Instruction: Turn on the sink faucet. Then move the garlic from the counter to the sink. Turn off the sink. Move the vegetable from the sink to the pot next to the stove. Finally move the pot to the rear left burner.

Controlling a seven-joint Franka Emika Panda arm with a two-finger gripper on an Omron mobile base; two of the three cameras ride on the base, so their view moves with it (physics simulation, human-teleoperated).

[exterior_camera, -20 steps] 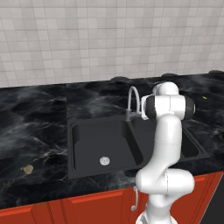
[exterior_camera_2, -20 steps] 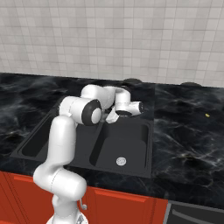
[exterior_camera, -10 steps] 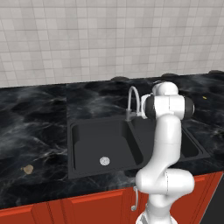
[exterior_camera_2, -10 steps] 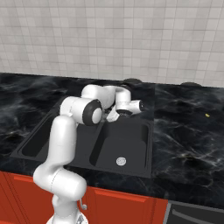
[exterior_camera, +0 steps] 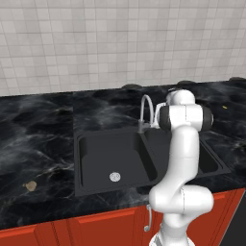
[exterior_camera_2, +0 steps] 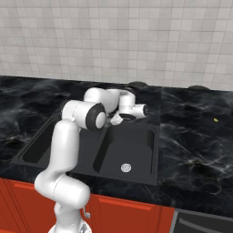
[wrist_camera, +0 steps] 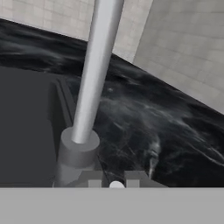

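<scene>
The first step is in hand: turning on the slim silver-grey gooseneck tap (exterior_camera: 145, 111) that is standing at the back rim of the dark grey double-basin sink (exterior_camera: 96, 158). The white arm is reaching over the right bowl, and its gripper (wrist_camera: 114, 183) is sitting right at the foot of the tap, with the tap's straight stem and round base collar rising just ahead of it in the hand view. The two small dark fingers (wrist_camera: 95, 182) are pressed nearly together there, with a small pale round piece showing between them, probably the tip of the side lever, though it is too small to be sure. No water is showing at the spout, so the tap is most likely not yet running. The next move is calling for a short push or swing of that lever, kept low and close to the collar.

The tiny tan-brown garlic bulb (exterior_camera: 30, 185) is lying on the glossy black marble worktop (exterior_camera: 38, 134), well left of the sink and near the front edge above the red cabinet fronts (exterior_camera: 86, 229). Worktop is lying open between the tap stem and the tiled wall (exterior_camera: 96, 43) behind it, and both bowls are offering open space.
</scene>
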